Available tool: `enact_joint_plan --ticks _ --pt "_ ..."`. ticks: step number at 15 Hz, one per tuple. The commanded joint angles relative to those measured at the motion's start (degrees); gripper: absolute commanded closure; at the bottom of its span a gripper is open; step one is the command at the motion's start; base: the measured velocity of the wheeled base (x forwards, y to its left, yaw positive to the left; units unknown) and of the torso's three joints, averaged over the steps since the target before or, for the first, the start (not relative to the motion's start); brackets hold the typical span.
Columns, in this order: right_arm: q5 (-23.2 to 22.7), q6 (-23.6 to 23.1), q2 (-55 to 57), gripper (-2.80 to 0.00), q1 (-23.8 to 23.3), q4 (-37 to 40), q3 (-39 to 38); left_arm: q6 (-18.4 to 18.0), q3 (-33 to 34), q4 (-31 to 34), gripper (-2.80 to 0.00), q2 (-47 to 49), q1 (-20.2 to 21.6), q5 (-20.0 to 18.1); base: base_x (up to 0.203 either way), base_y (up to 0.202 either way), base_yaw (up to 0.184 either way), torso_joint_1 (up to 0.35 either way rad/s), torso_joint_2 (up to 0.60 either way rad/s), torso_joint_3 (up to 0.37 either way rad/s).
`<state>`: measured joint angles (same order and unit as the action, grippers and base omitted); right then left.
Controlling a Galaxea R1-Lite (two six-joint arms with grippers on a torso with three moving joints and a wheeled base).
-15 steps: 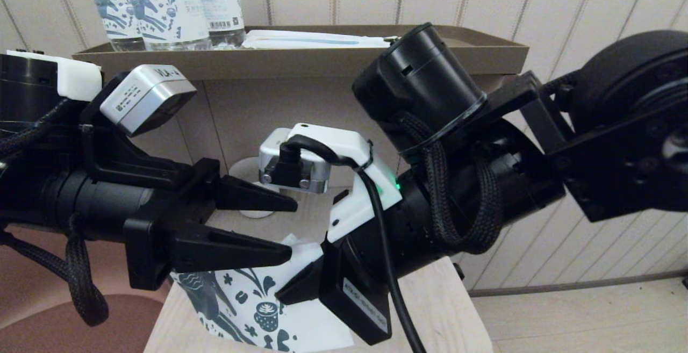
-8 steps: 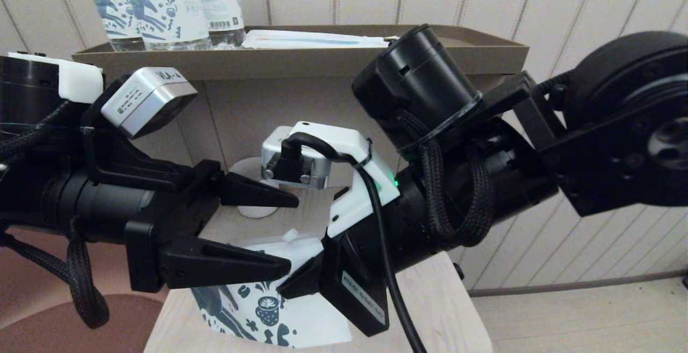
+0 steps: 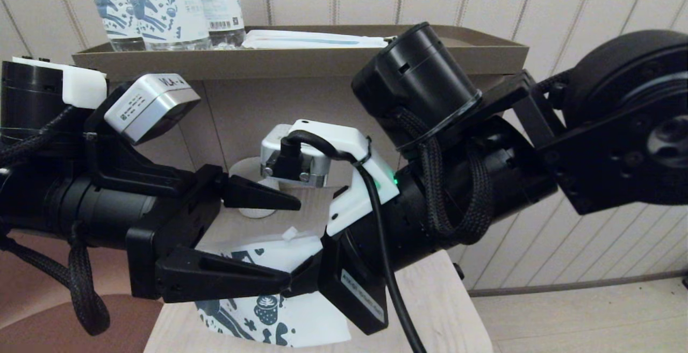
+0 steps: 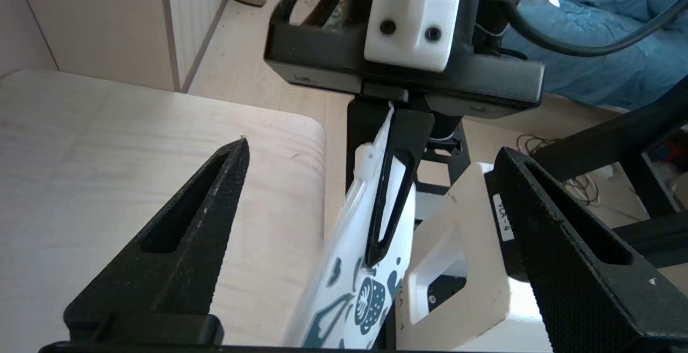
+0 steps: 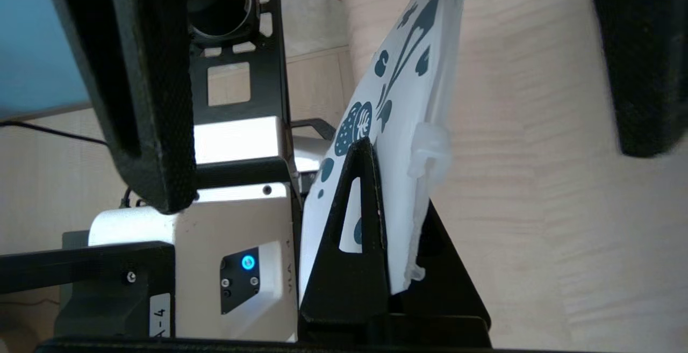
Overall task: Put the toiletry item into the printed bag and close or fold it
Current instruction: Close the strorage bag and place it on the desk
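While the right gripper (image 4: 395, 181) is clamped on the top edge of the printed bag (image 3: 279, 318), the bag hangs above the pale wooden worktop (image 3: 451, 310), held edge-up between the two arms. The left gripper (image 3: 277, 240) has its fingers spread wide apart and grips nothing; one finger lies in front of the bag's printed face, the other behind and above it.

The toiletry item is not visible in any view, so it cannot be confirmed whether it is already inside the bag. Judged from the grip at the zip edge, the step in hand is most likely the closing stage.

The white zip slider (image 5: 427, 146) sits on the top edge just beside the right gripper's fingers. The bag's zip edge, its long axis, runs roughly from the right gripper toward the left gripper, and its body droops down toward the worktop.

The next move probably calls for the left gripper to close on the slider or the free edge of the bag. The thin film may flex or slip when pulled, so alignment matters.
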<state>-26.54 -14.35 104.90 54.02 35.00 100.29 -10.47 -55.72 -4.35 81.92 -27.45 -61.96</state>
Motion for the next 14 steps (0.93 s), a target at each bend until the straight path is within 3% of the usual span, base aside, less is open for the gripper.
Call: enact_joint_plan --ticks 1,7,8,14 --pt "-0.2 -0.1 -0.1 0.00 0.0 0.3 0.4 -0.1 0.1 0.0 -2.80 0.0 -0.1 -0.3 0.000 0.000 0.000 0.000 0.00 0.000" --pt "-0.2 0.0 0.0 0.00 0.1 0.3 0.3 -0.1 0.2 -0.1 -2.80 -0.4 0.0 -0.3 0.000 0.000 0.000 0.000 0.00 0.000" --pt "-0.2 0.0 0.0 0.00 0.1 0.3 0.4 -0.1 0.3 -0.1 0.00 -0.4 -0.1 -0.3 0.000 0.000 0.000 0.000 0.00 0.000" --pt "-0.3 0.1 0.3 0.00 0.1 0.3 0.6 -0.8 0.8 -0.5 0.00 -0.3 -0.1 -0.3 0.000 0.000 0.000 0.000 0.00 0.000"
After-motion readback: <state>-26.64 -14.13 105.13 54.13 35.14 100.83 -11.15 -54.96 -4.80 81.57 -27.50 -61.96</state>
